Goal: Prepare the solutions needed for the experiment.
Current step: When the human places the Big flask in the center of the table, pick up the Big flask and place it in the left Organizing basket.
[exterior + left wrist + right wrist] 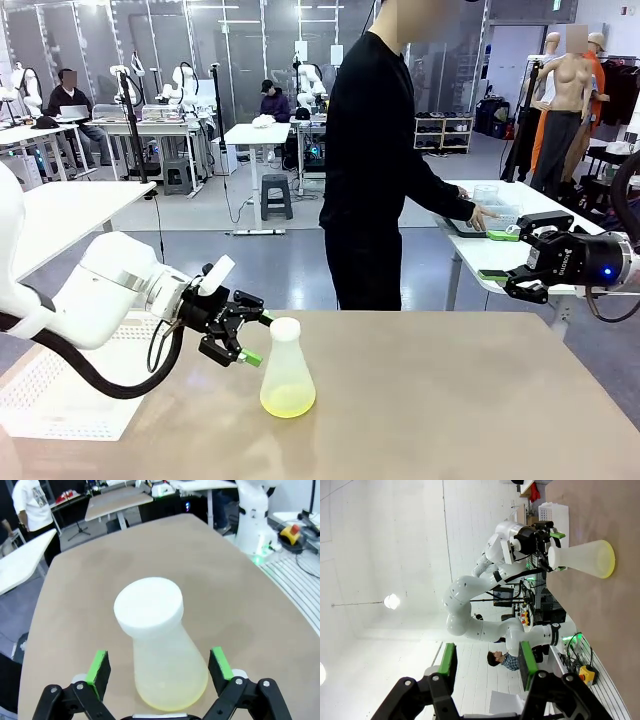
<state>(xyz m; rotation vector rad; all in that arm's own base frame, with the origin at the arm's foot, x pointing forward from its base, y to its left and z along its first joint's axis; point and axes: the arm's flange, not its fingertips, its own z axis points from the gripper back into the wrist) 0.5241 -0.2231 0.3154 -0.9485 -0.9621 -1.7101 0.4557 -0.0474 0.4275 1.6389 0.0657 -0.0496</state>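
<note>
Front view: a translucent conical flask with a white round cap (pixel 287 369) stands upright on the tan worktop (pixel 470 400), a shallow layer of pale yellow-green solution (pixel 288 402) at its base. The left tool (pixel 252 340) hangs just beside the flask's neck, jaws spread, gripping nothing. The right tool (pixel 497 255) hovers well apart at the right, partly spread and empty.

Left wrist view: green-padded fingers (pixel 98 669) flank the flask without touching.

Right wrist view: its fingers (pixel 447 665) hold nothing.
</note>
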